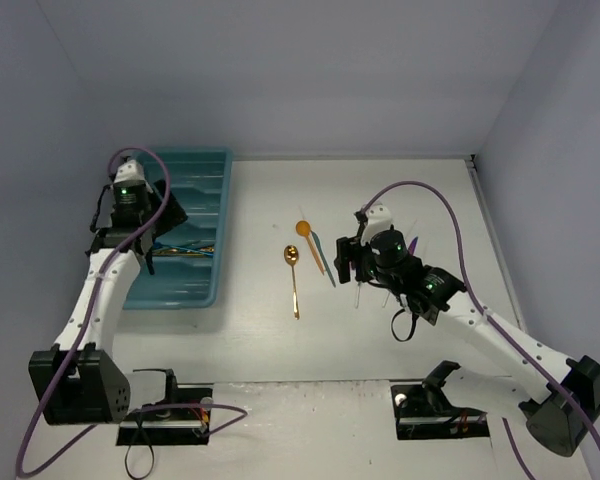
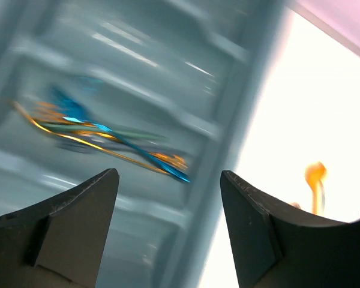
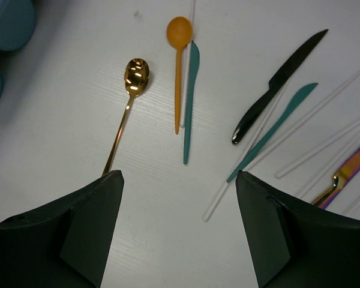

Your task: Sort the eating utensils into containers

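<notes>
The teal tray point(image 1: 200, 172) with its long compartments lies at the left. My left gripper point(image 2: 169, 174) hangs open over it with nothing between its fingers. Below it, in one compartment, lie blue and gold utensils point(image 2: 114, 139), blurred. My right gripper point(image 3: 179, 174) is open above the table, right of centre. Ahead of it lie a gold spoon point(image 3: 135, 75), an orange spoon point(image 3: 179, 36), a teal knife point(image 3: 190, 102), a black knife point(image 3: 276, 84), a teal-handled utensil point(image 3: 276, 123), white sticks point(image 3: 324, 102) and an iridescent purple piece point(image 3: 354, 165).
In the top view the gold spoon point(image 1: 293, 280), the orange spoon point(image 1: 305, 235) and the teal knife point(image 1: 323, 258) lie between the tray and my right arm. Walls close the table on three sides.
</notes>
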